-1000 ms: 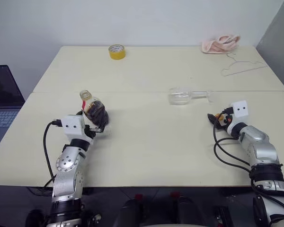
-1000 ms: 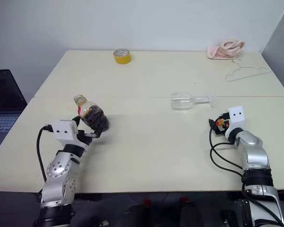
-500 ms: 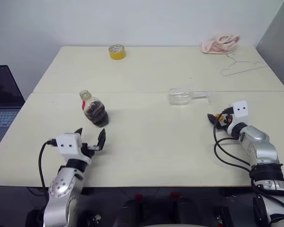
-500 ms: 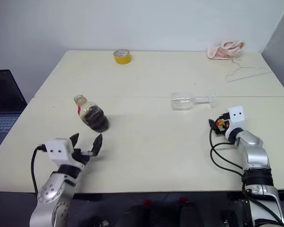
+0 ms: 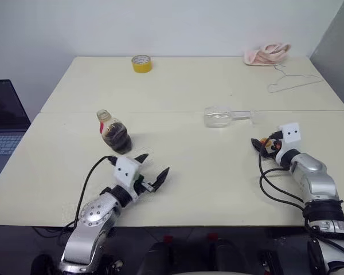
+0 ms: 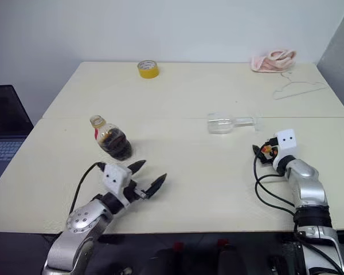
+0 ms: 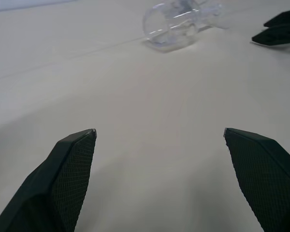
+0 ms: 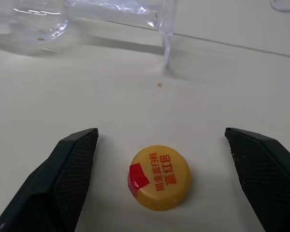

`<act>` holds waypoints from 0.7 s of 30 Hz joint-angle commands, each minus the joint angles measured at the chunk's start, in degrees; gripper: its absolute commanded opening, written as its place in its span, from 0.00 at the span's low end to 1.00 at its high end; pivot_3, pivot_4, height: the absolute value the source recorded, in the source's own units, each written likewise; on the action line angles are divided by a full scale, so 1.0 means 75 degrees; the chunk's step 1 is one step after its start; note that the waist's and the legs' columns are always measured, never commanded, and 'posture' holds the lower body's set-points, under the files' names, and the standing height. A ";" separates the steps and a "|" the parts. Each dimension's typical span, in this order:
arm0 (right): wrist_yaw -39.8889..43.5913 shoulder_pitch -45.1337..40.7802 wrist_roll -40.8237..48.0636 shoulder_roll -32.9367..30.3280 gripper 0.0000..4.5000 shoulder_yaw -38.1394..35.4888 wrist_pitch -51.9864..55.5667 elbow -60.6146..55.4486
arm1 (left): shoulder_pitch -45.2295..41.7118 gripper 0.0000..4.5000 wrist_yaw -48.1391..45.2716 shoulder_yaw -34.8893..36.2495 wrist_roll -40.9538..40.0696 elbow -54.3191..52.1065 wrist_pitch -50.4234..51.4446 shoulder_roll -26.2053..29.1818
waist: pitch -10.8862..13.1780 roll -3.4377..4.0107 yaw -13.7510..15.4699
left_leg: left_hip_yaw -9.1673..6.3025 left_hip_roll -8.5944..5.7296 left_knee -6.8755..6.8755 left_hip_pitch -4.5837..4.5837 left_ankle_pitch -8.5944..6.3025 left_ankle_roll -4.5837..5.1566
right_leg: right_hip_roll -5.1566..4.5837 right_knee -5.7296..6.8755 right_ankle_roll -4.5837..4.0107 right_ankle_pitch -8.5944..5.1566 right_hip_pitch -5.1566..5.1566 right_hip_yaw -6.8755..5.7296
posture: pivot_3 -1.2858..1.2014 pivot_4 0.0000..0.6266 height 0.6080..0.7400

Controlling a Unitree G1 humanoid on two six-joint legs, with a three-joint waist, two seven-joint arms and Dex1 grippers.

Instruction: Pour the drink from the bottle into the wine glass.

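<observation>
Here both claws gape empty: left claw [image 5: 153, 173], right claw [image 8: 159, 145] astride a round yellow cap [image 8: 159, 177].

the bottle [image 5: 114, 135] stands on the table [image 5: 189, 172] left of the wine glass [image 5: 221, 117], which lies on its side.

A second ago my left gripper [image 5: 152, 173] is closed around the bottle [image 5: 114, 133]. Now it is off it, fingers spread wide and holding nothing, and my left arm is swung in toward the middle of the table [image 5: 206, 166], nearer the front edge. The bottle stands free, well apart from the gripper, which now points across toward the toppled wine glass [image 7: 176, 26].
</observation>
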 commanded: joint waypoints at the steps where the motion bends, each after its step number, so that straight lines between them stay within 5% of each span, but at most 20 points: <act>1: 0.0401 0.0055 -0.0113 -0.0707 1.00 0.0019 0.0189 -0.0952 | -0.0248 0.99 -0.0256 -0.0129 0.0001 -0.0288 0.0177 0.0212 | 0.0003 0.0005 0.0003 | 0.0001 -0.0002 0.0001 0.0000 0.0000 0.0000 | -0.0001 -0.0001 0.0000 0.0000 0.0000 0.0001 | 0.52 0.24 1.00; 9: 0.2234 -0.1068 -0.0848 -0.2567 1.00 0.1334 0.0236 -0.1781 | -0.0562 0.99 -0.0370 0.0212 -0.0204 -0.0574 0.0631 0.0590 | 0.0012 0.0017 -0.0045 | 0.0002 0.0003 -0.0003 0.0000 -0.0002 0.0004 | 0.0002 -0.0006 0.0001 0.0000 -0.0001 0.0000 | 0.52 0.24 1.00; 21: 0.2040 -0.4548 -0.3565 -0.0933 1.00 0.4000 -0.2521 0.3416 | -0.0638 0.99 -0.0262 0.0292 -0.0247 -0.1181 0.1120 0.0700 | 0.0020 0.0004 0.0002 | 0.0001 0.0001 0.0004 -0.0015 -0.0003 0.0002 | -0.0001 -0.0022 0.0000 0.0000 -0.0004 -0.0005 | 0.52 0.24 1.00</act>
